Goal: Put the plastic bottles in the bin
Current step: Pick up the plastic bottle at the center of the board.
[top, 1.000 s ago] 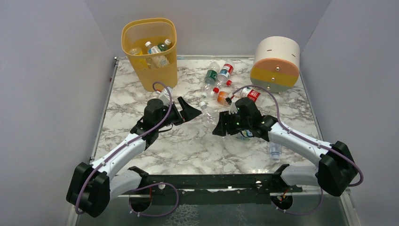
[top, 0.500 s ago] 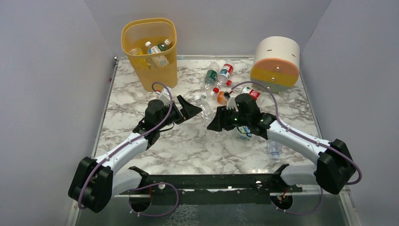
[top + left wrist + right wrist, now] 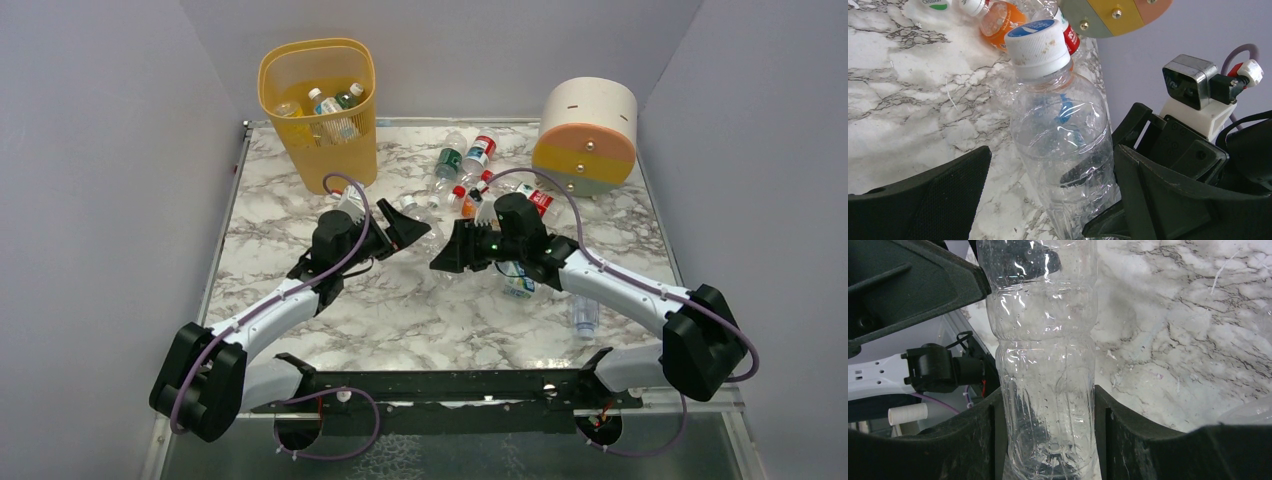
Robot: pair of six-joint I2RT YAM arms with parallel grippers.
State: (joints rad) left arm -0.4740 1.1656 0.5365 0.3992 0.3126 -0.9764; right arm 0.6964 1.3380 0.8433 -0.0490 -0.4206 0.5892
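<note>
The two black fingers of our right gripper [image 3: 1045, 410] are clenched on the lower body of a clear, crinkled plastic bottle with a white cap [image 3: 1060, 135], held over the white marble-patterned table [image 3: 400, 310]. The bottle's upper part sits between the fingers of our left gripper [image 3: 1048, 200], which are spread wide and not closed on it. Further out, small plastic bottles with red, green and orange labels [image 3: 465, 165] lie on the table near the round white, orange and grey drum [image 3: 587, 135]. In the far left corner, we see the tall yellow-orange perforated plastic bin [image 3: 345, 150] with several bottles [image 3: 330, 103] inside.
</note>
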